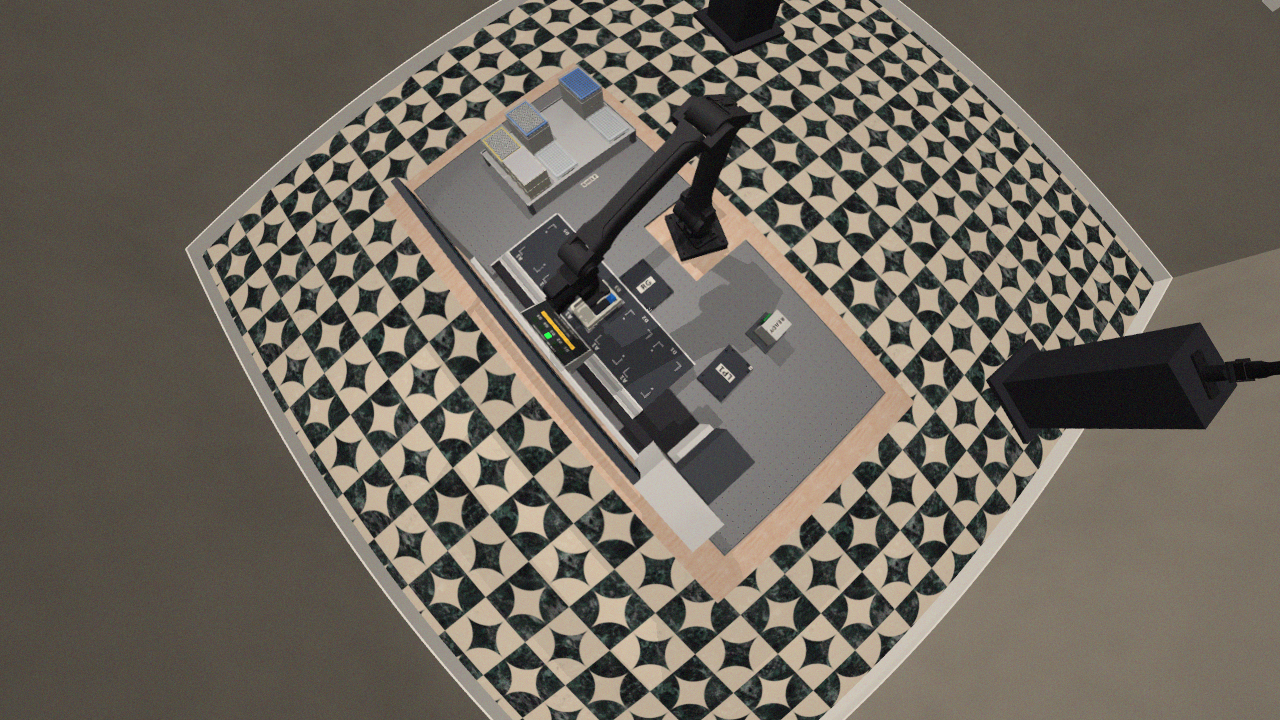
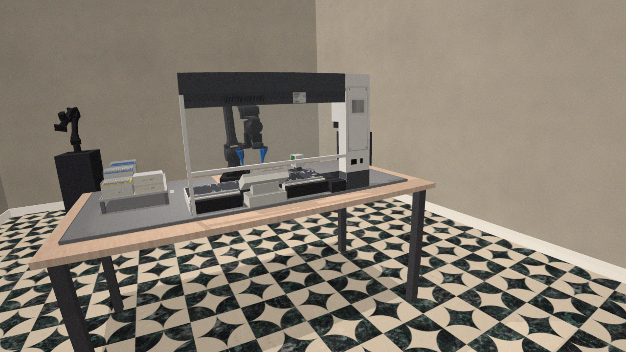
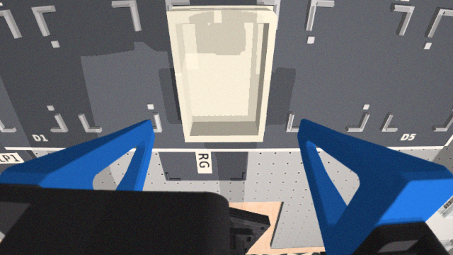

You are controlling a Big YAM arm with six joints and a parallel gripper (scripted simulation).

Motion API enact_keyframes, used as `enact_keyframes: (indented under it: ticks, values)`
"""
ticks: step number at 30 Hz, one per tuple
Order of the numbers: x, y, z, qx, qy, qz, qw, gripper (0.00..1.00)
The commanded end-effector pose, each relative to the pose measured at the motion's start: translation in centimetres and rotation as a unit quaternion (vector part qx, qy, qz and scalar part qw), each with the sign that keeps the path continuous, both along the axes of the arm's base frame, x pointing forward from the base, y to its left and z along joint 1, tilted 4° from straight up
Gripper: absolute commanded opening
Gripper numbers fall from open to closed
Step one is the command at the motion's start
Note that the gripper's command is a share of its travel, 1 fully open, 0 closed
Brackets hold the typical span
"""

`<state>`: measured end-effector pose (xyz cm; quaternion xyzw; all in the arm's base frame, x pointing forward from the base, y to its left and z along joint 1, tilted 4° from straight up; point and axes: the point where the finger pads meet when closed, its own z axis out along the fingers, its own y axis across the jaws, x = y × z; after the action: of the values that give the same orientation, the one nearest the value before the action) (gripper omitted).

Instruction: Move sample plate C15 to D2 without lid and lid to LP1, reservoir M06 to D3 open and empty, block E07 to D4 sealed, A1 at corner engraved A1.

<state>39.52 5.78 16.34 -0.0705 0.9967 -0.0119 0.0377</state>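
A cream one-well reservoir point(image 3: 223, 71) point(image 1: 585, 313) lies open and empty inside the brackets of the middle deck position. The D1 label point(image 3: 39, 137) is far to its left and the D5 label point(image 3: 408, 137) far to its right. My gripper point(image 3: 226, 127) point(image 1: 597, 302) point(image 2: 251, 157) is open and empty. It hangs above the reservoir's near end, with its blue fingers clear of both long sides. The other plates, blocks and tip racks stand on the SHELF point(image 1: 572, 125) point(image 2: 135, 202); their labels are too small to read.
The regrip nest RG point(image 3: 203, 163) point(image 1: 653, 285) lies just behind the reservoir, towards the arm's base. Lid park LP1 point(image 1: 728, 368) and the READY key point(image 1: 775, 326) point(image 2: 296, 156) stand further left. The liquid handler's dark gantry point(image 2: 262, 87) spans the deck overhead.
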Motion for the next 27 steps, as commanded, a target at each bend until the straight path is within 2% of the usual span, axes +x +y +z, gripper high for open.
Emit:
enact_keyframes:
  ticks: [1,2,4,13,14,16,17,22,27]
  values:
    - [1.7,0.6,3.1,0.006,-0.031,0.0,0.999,1.0]
    - [1.0,0.6,2.8,0.005,-0.026,0.0,1.0,1.0]
    - [1.5,0.7,4.2,0.007,-0.039,0.0,0.999,1.0]
    - [0.9,0.8,5.2,0.006,-0.032,0.002,0.999,1.0]
    - [1.1,0.8,5.7,0.007,-0.037,0.002,0.999,1.0]
    - [1.1,0.8,5.7,0.007,-0.037,0.002,0.999,1.0]
    - [1.5,0.9,5.0,0.005,-0.025,0.003,1.0,1.0]
    - [1.1,0.8,7.0,0.007,-0.04,0.002,0.999,1.0]
    - [1.1,0.9,7.3,0.006,-0.033,0.002,0.999,1.0]
